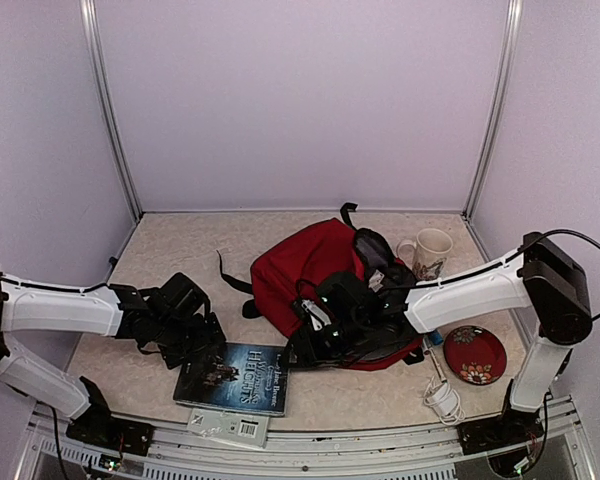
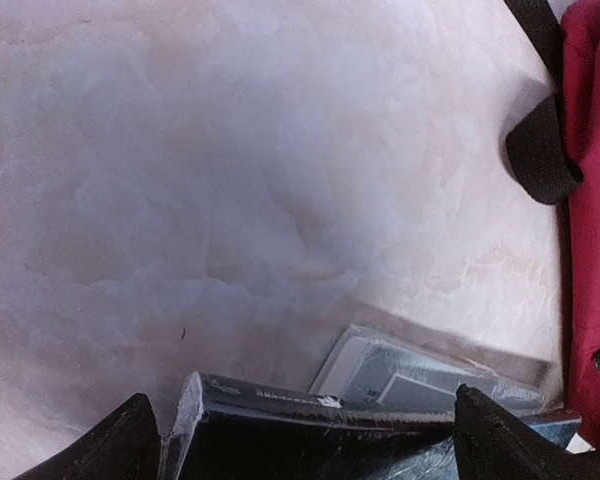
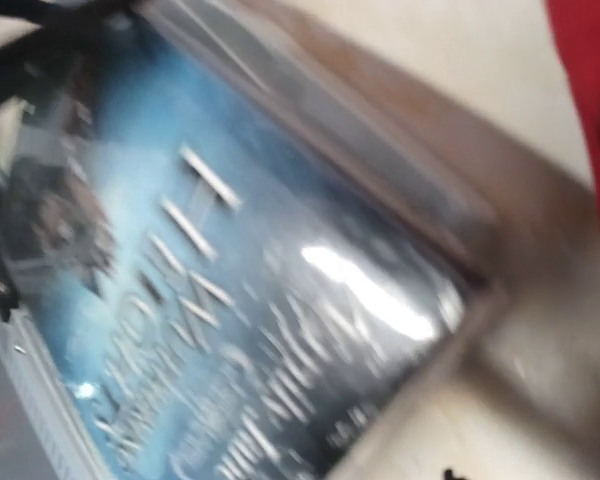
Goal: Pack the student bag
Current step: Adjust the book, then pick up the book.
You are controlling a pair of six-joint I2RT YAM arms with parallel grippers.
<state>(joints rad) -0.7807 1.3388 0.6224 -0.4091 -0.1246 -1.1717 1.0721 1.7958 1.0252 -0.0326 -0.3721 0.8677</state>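
Lab robot cell: plain white panels (image 1: 300, 100), aluminium posts (image 1: 111, 120), marbled tabletop (image 1: 180, 250).

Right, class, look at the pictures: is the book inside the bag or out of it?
Out. The book lies flat, cover up, on the table beside the red bag, fully outside it.

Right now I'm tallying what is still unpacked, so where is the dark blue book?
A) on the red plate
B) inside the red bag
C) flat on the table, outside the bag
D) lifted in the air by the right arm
C: the book lies flat on the table, at the near left of the student bag and not inside it.
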